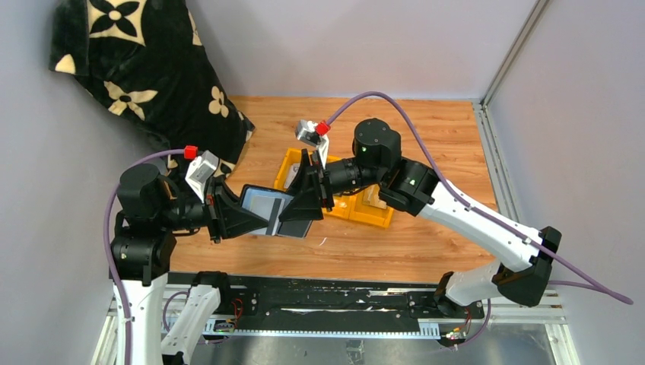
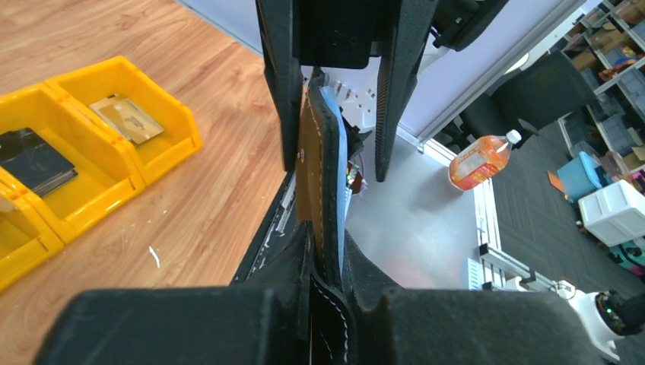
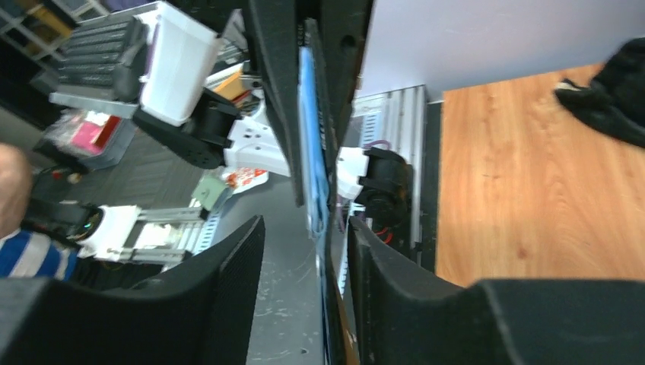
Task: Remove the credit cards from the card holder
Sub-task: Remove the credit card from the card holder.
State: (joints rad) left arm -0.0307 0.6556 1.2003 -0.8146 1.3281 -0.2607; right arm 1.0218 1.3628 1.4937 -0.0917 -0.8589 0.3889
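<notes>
Hanging high over the wooden counter, the black leather-like bifold card holder (image 1: 268, 207), pale blue inside, is spread between both arms. The left claw (image 1: 249, 213) pinches one end tight; the right claw (image 1: 298, 199) stands part open astride the other. Beyond, a tan card (image 2: 125, 119) and a black card (image 2: 34, 158) lie in separate compartments of a yellow plastic tray (image 1: 374, 218).
</notes>
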